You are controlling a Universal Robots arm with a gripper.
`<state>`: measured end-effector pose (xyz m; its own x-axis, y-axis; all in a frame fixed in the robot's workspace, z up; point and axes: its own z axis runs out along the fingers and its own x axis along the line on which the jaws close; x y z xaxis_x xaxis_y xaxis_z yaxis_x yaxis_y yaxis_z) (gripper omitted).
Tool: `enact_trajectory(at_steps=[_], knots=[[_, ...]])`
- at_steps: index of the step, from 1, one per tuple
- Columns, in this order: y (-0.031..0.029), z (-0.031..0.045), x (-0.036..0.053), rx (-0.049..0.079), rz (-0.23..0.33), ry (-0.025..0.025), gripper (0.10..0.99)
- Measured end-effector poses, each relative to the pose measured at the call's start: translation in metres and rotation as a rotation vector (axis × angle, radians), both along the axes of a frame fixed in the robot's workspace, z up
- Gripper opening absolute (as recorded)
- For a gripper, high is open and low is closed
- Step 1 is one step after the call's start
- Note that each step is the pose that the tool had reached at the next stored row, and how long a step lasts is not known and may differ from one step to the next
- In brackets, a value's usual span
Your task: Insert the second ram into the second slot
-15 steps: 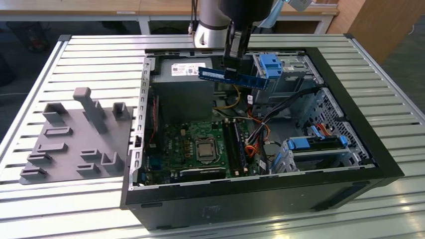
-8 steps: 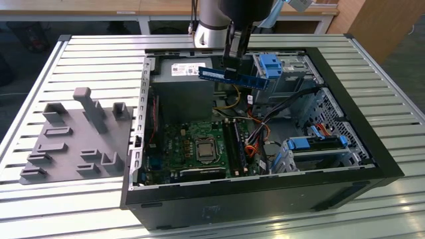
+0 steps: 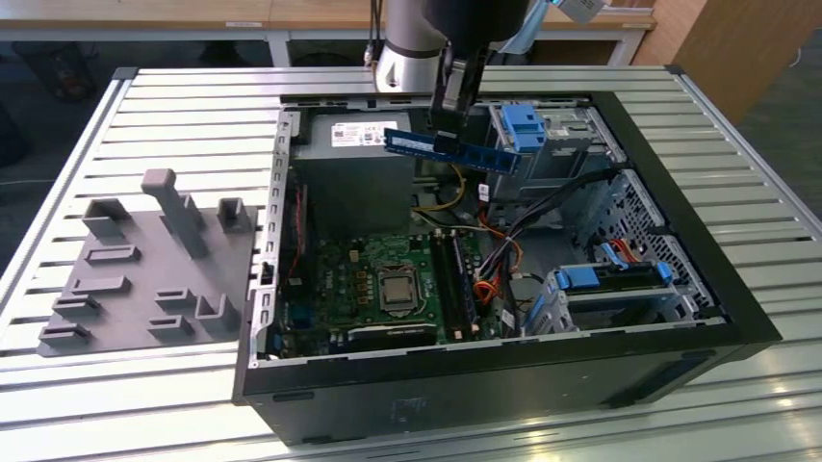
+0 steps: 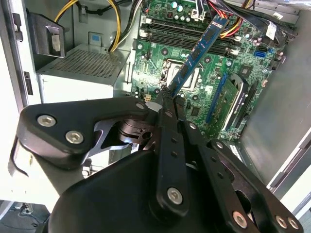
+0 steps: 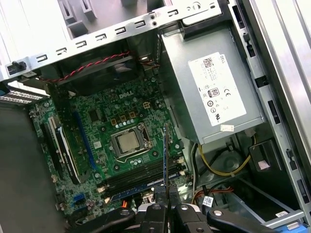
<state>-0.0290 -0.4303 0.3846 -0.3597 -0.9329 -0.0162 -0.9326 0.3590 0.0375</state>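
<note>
Pincer [image 3: 448, 133] pinching thin flat blue memory stick [image 3: 491, 158] at mid-length, held in the air over open black computer case [image 3: 514, 380]. Green motherboard [image 5: 97, 121] below pincer; black memory slots [image 5: 138, 174] under stick, no contact.

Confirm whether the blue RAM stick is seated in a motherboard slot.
No, in the exterior view the gripper holds the second ram in the air, above the motherboard.
</note>
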Motion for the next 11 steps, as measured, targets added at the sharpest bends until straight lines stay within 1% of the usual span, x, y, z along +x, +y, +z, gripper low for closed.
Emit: enact_trajectory(at_steps=[11], knots=[[0.0000, 0.0000, 0.0000, 0.000, -0.018, 0.0000, 0.133]])
